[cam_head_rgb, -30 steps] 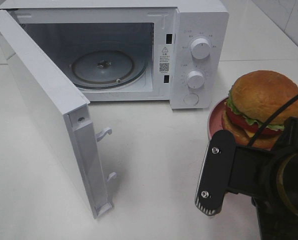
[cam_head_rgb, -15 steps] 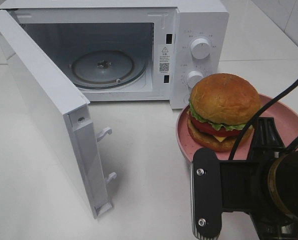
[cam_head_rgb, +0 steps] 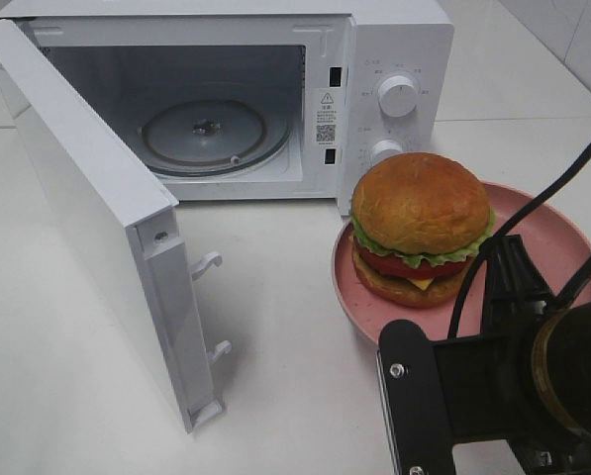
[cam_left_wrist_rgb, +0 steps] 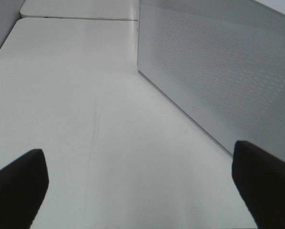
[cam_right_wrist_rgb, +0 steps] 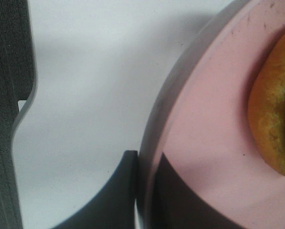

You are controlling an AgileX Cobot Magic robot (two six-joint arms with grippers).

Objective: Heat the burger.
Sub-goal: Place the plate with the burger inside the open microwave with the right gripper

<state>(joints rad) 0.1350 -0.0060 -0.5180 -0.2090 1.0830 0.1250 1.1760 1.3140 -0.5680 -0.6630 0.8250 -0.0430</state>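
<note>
Mid-carry, pinching the plate [cam_head_rgb: 562, 247] rim in the right claw [cam_right_wrist_rgb: 144, 188], left claw [cam_left_wrist_rgb: 140, 179] spread; next, sliding burger [cam_head_rgb: 420, 223] left into microwave [cam_head_rgb: 394, 40].

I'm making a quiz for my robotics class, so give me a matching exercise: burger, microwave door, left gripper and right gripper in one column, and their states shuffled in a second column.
Things:
1. burger
2. microwave door
3. left gripper
4. right gripper

States:
A. open, over the table
B. sitting on the pink plate
C. shut on the pink plate's rim
D. swung wide open

Pairs: 1-B, 2-D, 3-A, 4-C
</note>
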